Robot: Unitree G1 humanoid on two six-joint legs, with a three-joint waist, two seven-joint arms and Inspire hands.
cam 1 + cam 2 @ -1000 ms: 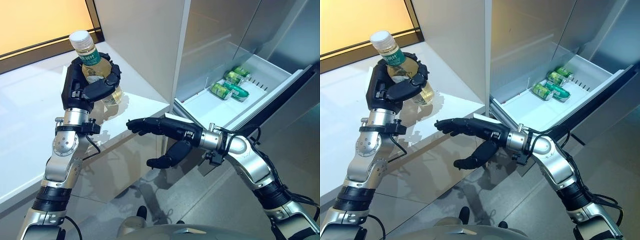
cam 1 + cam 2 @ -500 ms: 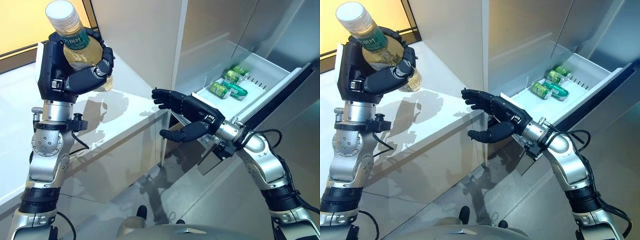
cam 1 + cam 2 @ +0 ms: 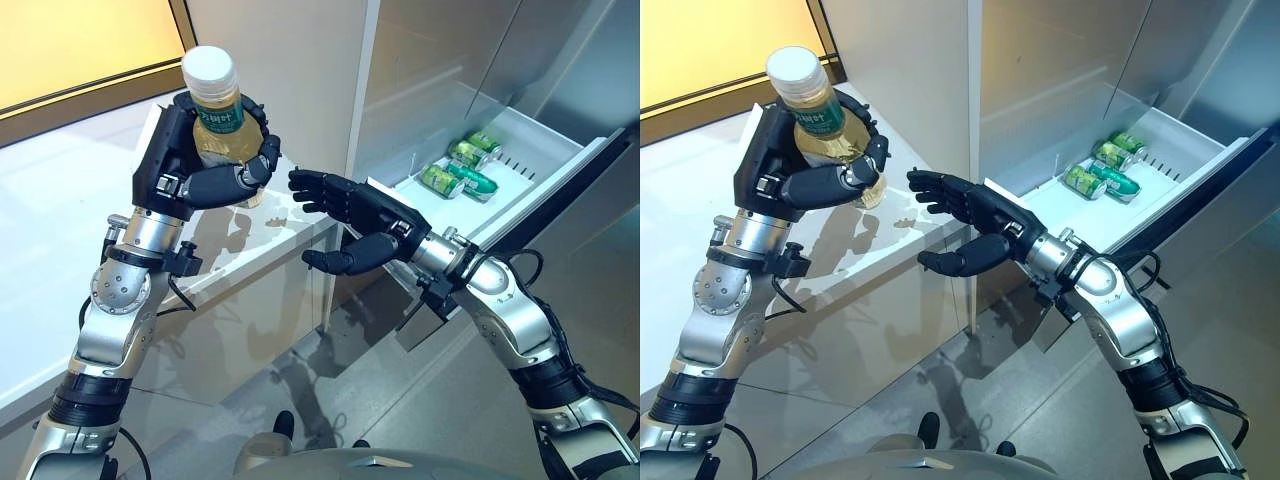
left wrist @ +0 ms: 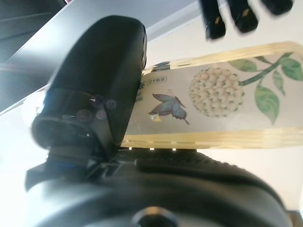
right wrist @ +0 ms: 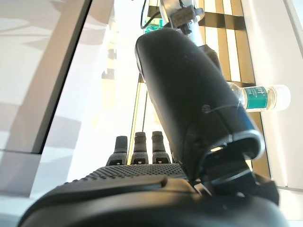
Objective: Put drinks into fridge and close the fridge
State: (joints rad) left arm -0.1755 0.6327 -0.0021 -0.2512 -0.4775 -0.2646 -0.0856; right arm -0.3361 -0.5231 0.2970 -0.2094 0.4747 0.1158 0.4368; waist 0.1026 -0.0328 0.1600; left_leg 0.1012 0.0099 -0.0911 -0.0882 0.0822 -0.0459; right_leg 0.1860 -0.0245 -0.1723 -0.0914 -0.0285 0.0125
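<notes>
Meanwhile, left hand (image 3: 205,170) grasped one bottle (image 3: 222,118) above white counter (image 3: 60,230); right hand (image 3: 360,215), fingers spread and released, sat between it and open fridge drawer (image 3: 520,160) holding four green cans (image 3: 460,168)

Kitchen setting, white counter (image 3: 60,230) beside a stainless-steel fridge (image 3: 440,60), its pull-out drawer (image 3: 520,185) open and holding green cans (image 3: 458,168), glossy grey tiled floor (image 3: 400,400) below
</notes>
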